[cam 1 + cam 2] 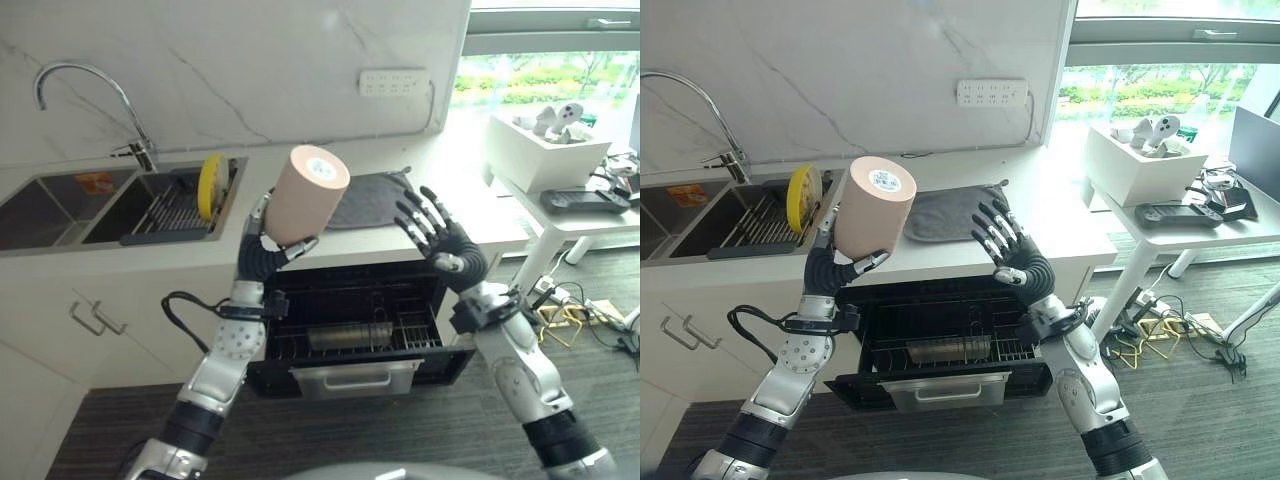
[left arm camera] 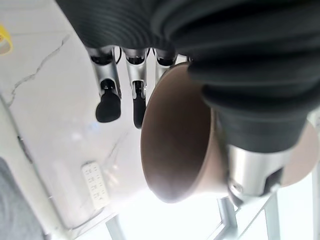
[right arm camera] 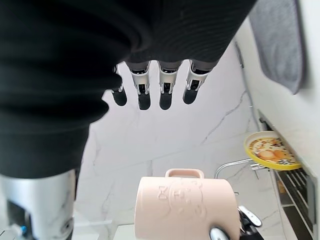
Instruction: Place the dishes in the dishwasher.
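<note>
Left hand has its fingers wrapped round a tall pale-pink ceramic mug — held above the open black dishwasher. Right hand is beside it with fingers spread, gripping nothing.

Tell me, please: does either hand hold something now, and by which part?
The left hand holds a pink mug by its body near the rim, base turned up, above the open dishwasher. The right hand is open and holds nothing.

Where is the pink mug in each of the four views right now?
Left eye view: pink mug centre, held up by the left hand.
Right eye view: left of centre.
Left wrist view: centre, its open mouth showing.
Right wrist view: bottom centre.
Shared landmark: yellow plate in the sink rack.
</note>
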{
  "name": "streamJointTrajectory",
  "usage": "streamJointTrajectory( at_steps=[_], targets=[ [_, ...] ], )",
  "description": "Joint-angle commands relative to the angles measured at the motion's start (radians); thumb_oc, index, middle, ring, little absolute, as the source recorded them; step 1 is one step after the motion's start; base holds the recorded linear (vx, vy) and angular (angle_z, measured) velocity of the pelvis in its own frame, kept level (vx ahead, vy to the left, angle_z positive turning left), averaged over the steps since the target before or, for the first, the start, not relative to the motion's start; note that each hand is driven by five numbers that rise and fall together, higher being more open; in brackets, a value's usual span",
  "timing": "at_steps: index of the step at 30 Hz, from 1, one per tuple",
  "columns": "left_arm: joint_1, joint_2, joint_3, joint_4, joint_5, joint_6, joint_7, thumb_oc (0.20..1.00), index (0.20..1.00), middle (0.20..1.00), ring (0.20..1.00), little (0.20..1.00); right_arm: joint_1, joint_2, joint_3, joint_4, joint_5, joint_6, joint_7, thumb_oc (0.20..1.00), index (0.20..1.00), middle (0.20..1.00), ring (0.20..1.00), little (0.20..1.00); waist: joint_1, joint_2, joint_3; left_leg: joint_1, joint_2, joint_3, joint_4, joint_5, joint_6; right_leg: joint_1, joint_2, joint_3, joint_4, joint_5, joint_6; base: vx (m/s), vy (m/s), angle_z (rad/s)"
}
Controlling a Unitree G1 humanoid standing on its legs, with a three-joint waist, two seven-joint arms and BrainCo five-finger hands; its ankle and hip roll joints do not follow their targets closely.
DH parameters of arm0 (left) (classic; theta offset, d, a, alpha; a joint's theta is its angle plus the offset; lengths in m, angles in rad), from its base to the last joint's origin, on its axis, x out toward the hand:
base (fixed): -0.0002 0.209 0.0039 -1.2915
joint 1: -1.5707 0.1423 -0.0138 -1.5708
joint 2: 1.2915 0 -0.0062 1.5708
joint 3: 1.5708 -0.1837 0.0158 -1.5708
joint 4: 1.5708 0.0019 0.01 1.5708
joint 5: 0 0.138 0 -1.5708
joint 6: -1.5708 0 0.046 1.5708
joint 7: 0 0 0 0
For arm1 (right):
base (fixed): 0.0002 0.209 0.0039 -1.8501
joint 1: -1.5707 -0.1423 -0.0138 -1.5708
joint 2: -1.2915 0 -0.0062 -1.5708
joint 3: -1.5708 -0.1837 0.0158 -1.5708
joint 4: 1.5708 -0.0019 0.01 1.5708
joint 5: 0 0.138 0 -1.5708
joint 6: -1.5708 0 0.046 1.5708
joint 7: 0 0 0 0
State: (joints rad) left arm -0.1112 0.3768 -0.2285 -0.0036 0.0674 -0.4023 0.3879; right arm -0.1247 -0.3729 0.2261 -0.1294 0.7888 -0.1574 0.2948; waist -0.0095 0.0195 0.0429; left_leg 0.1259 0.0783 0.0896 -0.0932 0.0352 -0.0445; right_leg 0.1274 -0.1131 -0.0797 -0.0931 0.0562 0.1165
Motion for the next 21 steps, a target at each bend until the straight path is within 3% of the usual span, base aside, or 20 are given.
streamJointTrajectory(
  at_steps=[1, 8, 21],
  targets=[
    [-0.112, 0.049, 0.011, -0.036, 0.018, -0.082, -0.003, 0.200, 0.200, 0.200, 0.200, 0.200, -0.091, -0.005, -0.016, -0.076, 0.047, 0.028, 0.013, 1.000, 1.000, 1.000, 1.000, 1.000, 0.018, -0.034, 0.000, 0.012, -0.014, -0.021, 0.006, -0.034, 0.011, 0.028, -0.020, -0.066, 0.006, 0.005, 0.002, 0.00, 0.001, 0.06],
    [-0.154, 0.063, -0.033, -0.020, 0.072, -0.072, -0.002, 0.200, 0.200, 0.200, 0.200, 0.200, -0.156, -0.013, 0.008, -0.070, 0.054, 0.076, 0.020, 1.000, 1.000, 1.000, 1.000, 1.000, 0.025, -0.039, -0.006, 0.005, -0.016, -0.028, 0.006, -0.032, 0.011, 0.024, -0.022, -0.070, 0.006, 0.005, 0.003, 0.00, -0.011, 0.06],
    [-0.222, 0.051, -0.096, -0.001, 0.024, -0.008, -0.059, 0.200, 0.200, 0.200, 0.200, 0.200, -0.309, -0.013, 0.062, -0.058, -0.079, 0.103, -0.131, 1.000, 1.000, 1.000, 1.000, 1.000, 0.033, -0.037, -0.011, 0.000, -0.013, -0.036, 0.006, -0.030, 0.007, 0.019, -0.020, -0.057, 0.006, 0.007, 0.002, 0.00, -0.001, 0.00]
  ],
)
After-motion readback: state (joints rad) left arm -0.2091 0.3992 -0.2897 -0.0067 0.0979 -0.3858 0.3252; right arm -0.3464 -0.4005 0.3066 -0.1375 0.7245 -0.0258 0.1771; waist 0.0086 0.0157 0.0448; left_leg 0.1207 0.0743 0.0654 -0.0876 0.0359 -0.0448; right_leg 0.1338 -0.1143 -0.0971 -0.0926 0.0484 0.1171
